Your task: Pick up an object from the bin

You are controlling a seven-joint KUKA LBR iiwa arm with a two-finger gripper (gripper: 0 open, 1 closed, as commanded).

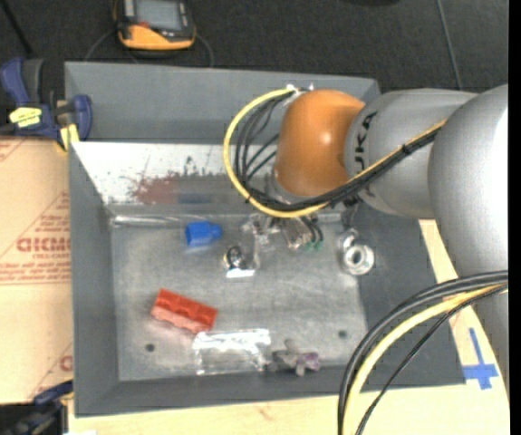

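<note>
Orange plastic of the wrist cover (319, 143) is hiding most of the gripper (274, 234) from us, and the yellow and black cables (242, 152) are looping across the rest, so we are not able to tell whether it is standing open or closed. We are seeing it hanging over the back middle of the floor of the bin (92, 270). A small dark-and-white piece (236, 259) is lying nearest to it, just beside its lower left. That piece is too small for us to make out its shape or which way it is pointing. A blue block (202, 234) is sitting near it on the left, and a metal ring (356, 257) is lying to the right, close under the arm. Toward the front wall a red brick (184, 311) is lying with its long side running from upper left to lower right, beside a clear bag (231, 347) and a little purplish piece (296, 361). We are finding open floor along the left wall and across the middle between the two groups.
</note>
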